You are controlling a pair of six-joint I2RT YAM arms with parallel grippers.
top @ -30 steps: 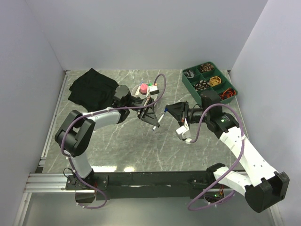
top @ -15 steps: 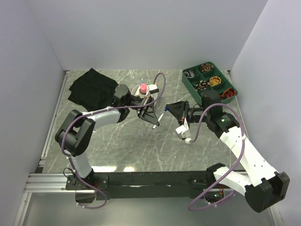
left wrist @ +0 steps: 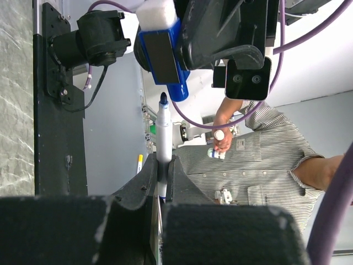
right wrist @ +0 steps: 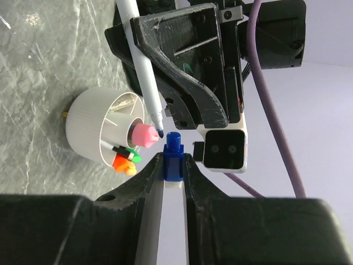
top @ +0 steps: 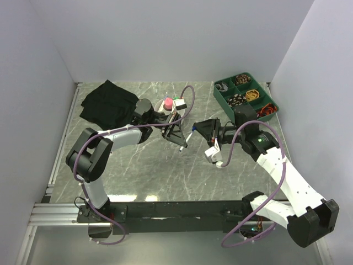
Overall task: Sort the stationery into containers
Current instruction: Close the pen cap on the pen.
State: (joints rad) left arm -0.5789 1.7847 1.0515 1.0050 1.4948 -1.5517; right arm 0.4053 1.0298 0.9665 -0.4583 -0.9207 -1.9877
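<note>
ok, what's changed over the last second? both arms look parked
Only small moves. The right gripper, shut on the blue cap, eased slightly left. The left gripper, shut on the pen, kept the tip close to the cap, and the two now almost meet. Nothing was grabbed or released. The white bowl, black bag and green tray stayed put.

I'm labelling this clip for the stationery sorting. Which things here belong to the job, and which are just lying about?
Part of the job:
pen in the left gripper
blue cap in the right gripper
white bowl holding highlighters and pink-capped bottle
black bag

Lying about:
green tray of small bits
</note>
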